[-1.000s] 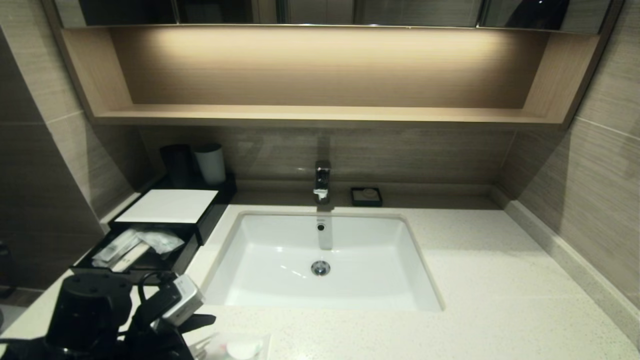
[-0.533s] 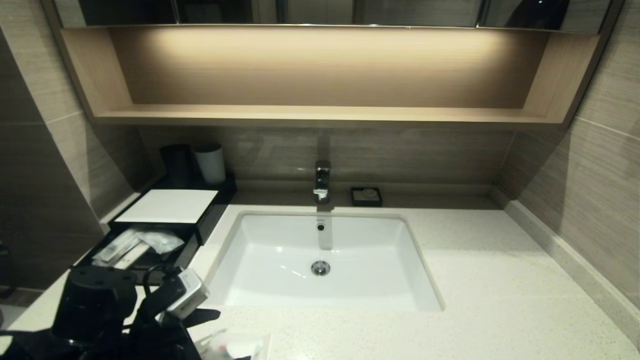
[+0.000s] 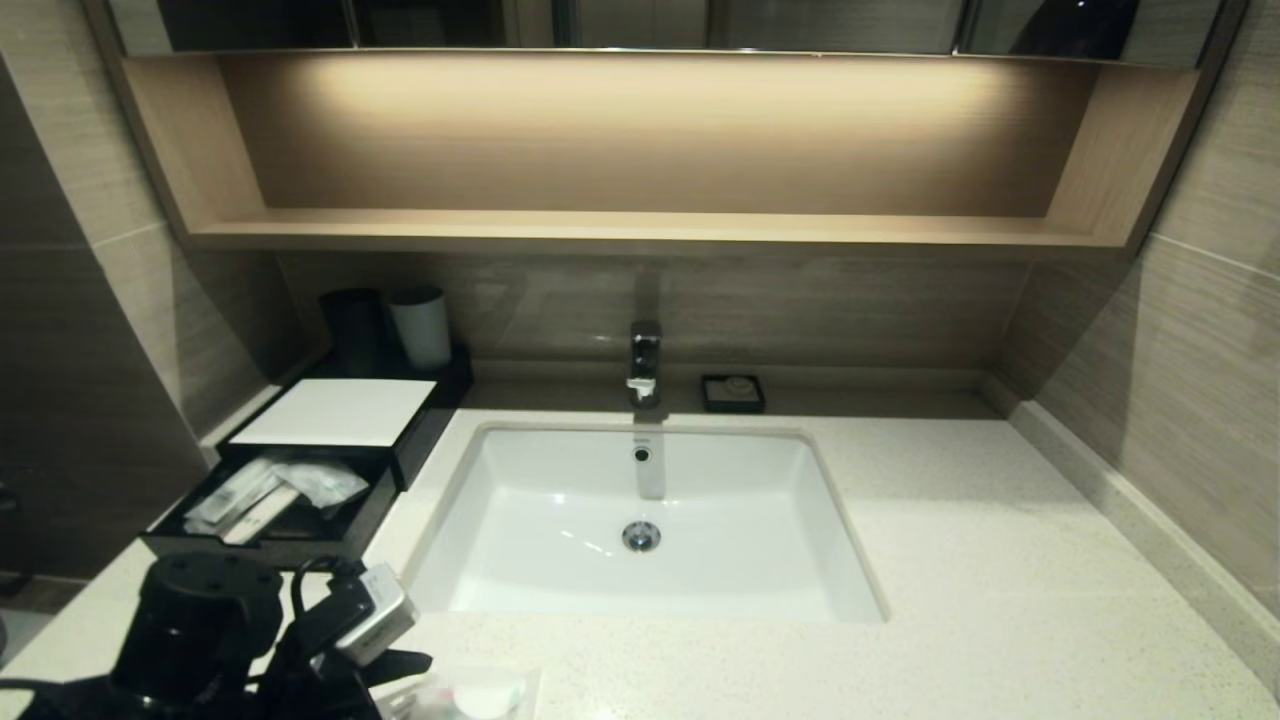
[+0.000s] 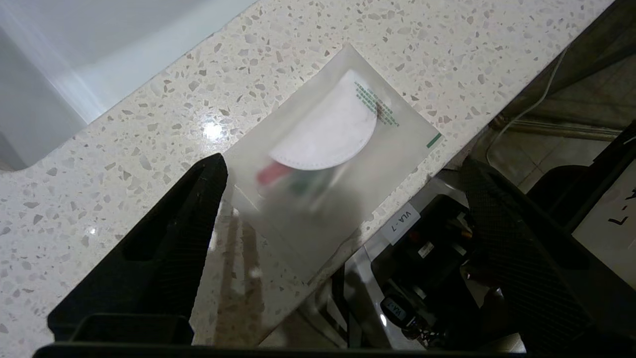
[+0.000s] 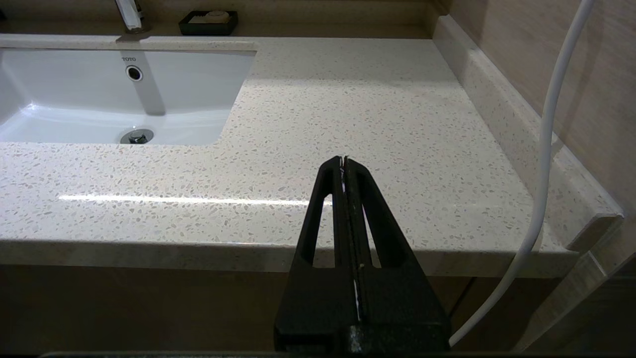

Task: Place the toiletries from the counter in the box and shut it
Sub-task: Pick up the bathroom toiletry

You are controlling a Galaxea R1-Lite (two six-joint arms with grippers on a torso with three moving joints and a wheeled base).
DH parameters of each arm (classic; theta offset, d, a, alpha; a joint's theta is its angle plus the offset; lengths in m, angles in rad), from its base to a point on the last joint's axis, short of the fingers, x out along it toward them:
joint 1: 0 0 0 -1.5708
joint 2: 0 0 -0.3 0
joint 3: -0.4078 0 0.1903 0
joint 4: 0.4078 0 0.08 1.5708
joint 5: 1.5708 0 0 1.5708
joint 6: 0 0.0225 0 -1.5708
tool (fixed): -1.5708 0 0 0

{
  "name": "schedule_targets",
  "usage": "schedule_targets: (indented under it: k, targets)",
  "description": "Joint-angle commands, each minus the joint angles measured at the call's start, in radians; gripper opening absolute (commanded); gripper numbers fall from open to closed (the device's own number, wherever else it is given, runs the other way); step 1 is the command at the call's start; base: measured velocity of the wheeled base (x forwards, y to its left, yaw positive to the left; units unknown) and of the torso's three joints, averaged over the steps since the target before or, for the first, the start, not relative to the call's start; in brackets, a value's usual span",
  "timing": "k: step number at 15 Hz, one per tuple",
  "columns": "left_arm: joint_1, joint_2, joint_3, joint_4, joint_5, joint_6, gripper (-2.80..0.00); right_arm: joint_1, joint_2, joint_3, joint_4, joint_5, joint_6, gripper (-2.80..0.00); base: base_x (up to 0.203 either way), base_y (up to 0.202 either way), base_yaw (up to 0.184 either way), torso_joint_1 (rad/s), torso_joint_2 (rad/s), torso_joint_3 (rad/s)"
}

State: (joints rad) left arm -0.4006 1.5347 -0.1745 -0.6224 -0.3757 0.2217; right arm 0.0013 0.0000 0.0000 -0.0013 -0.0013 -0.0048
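Down at the near edge of the counter [image 3: 950, 560], the left gripper [image 4: 343, 184] hangs over the squarish packet [image 4: 328, 149], its 2 jaws spread wide. One finger [image 4: 184, 223] stands just beside the packet's corner; the other is off past the counter's edge, so the packet lies between them, flat on the stone, its white disc showing through the wrap. Beyond the jaws, the box [image 3: 330, 415] has its drawer pulled out with a few packets [image 3: 275, 490] inside. Over on the other side, the right gripper [image 5: 344, 161] is parked in front of the counter's edge, jaws pressed together on nothing.
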Motion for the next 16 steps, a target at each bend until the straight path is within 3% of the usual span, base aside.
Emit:
schedule_targets:
  k: [1,7,13,16]
  targets:
    - [0.002,0.014,0.015,-0.003,-0.006,0.001,0.0,0.0,0.0,0.002,0.0,0.0,0.0,-2.8,0.0,0.0,0.0,0.0,0.0,0.0]
    - [0.024,0.049,0.044,-0.007,-0.088,-0.001,0.0,0.0,-0.001,0.002,0.0,0.0,-0.001,-2.8,0.0,0.0,0.0,0.0,0.0,0.0]
    - [0.027,0.04,0.06,-0.01,-0.078,0.011,0.0,0.0,0.0,0.002,0.0,0.0,0.0,-2.8,0.0,0.0,0.0,0.0,0.0,0.0]
    - [0.088,0.033,0.065,-0.008,-0.074,0.063,0.0,0.0,0.0,0.002,0.0,0.0,-0.001,-2.8,0.0,0.0,0.0,0.0,0.0,0.0]
